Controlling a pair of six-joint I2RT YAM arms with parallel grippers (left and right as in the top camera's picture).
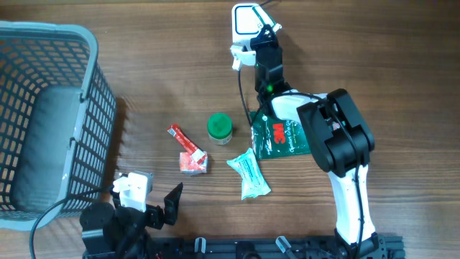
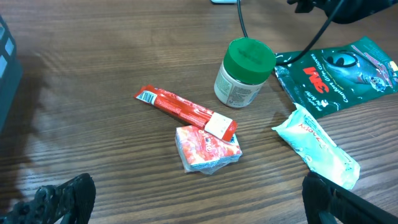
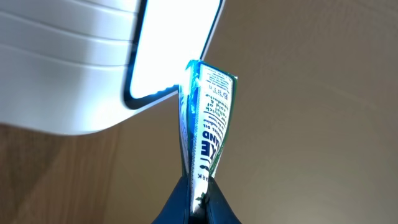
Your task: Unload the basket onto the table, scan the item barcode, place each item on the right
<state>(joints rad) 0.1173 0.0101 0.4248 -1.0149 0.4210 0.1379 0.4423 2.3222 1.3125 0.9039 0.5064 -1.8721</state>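
Teal-printed sachet (image 3: 208, 118), pinched in right gripper (image 3: 199, 202), stood edge-on beside scanner window (image 3: 168, 43), long axis continuing gripper line (I judged twist needed).

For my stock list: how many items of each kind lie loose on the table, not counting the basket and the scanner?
Packets: 4 (red stick, red-white pack, pale pouch, green 3M pouch)
Jars: 1 (green-lidded jar)
Total: 5

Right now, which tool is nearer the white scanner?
Right. The right tool holds a small packet up at the white scanner; the left tool sits open far from it, at the opposite edge of the overhead view.
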